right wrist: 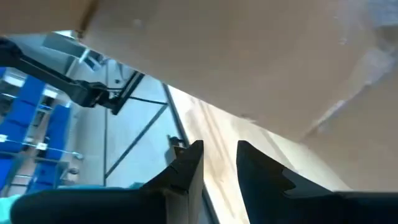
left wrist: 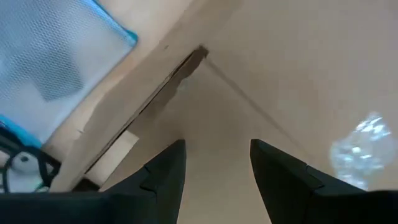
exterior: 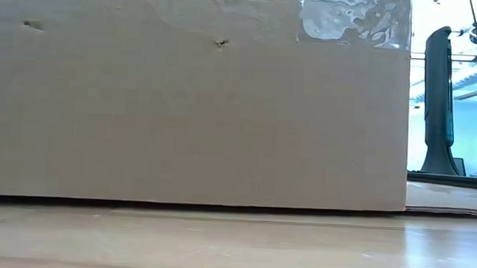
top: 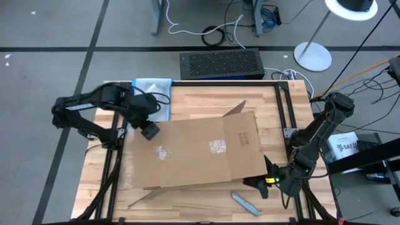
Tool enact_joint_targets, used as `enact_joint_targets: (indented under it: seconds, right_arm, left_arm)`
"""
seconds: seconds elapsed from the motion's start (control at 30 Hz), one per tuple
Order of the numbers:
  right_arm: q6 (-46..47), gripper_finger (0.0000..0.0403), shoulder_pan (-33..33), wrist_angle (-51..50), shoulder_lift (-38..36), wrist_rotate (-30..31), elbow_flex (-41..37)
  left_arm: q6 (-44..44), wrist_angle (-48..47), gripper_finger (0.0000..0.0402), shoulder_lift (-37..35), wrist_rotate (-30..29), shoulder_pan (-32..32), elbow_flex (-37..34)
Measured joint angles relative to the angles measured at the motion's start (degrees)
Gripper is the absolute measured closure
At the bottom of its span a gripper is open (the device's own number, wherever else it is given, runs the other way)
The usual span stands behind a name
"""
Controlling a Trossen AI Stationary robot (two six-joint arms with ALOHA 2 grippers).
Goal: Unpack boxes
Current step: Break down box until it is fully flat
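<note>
We count one box (top: 200, 153): a large plain brown corrugated cardboard carton with two patches of clear glossy tape on its top face. It lies across the middle of the pale wooden slatted desk (top: 275, 106) with a flap lifted toward the far edge. In the low view its side wall fills almost the whole picture.

We count two arms. The left gripper (top: 150, 130) sits over the carton's far-left corner, and in its wrist view its jaws stand partly apart over bare cardboard with nothing between them. The right gripper (top: 270, 181) hangs low at the carton's right-hand corner. Its jaws show a narrow gap, also with nothing in it, and the carton's wall looms just above them in its wrist view.

We judge that a few things could go wrong from here:

- The carton is light and broad, so a push from either arm may slide or spin it rather than open it.
- The glossy tape could let the fingers slip off.
- The right arm works close to the desk edge, so a shove could send the carton toward the small grey knife-like tool (top: 242, 200) lying on the near desk.

Otherwise we count one clear plastic pouch with blue edging (top: 153, 87) at the desk's far left, and one black grille-topped unit (top: 220, 64) on the floor beyond the desk.
</note>
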Motion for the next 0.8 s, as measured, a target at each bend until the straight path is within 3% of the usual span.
enact_joint_targets:
  seconds: [0.27,0.4,0.6,0.8]
  right_arm:
    - [-1.7,0.0317,-1.7,2.3,0.0,-0.3,0.0]
    - [-5.6,0.0317,-4.0,6.2,0.0,-2.0,0.0]
    - [-12.0,0.0316,-7.5,11.6,0.0,-1.2,0.0]
    - [-14.4,0.0316,-6.7,11.4,0.0,-2.7,0.0]
  left_arm:
    - [11.8,14.6,0.0217,8.4,1.4,2.1,-1.1]
    - [20.0,13.8,0.0217,13.9,0.5,5.5,0.3]
    - [32.7,12.3,0.0218,20.0,-5.8,14.4,3.9]
    - [36.6,4.3,0.0218,21.7,-7.5,21.2,9.8]
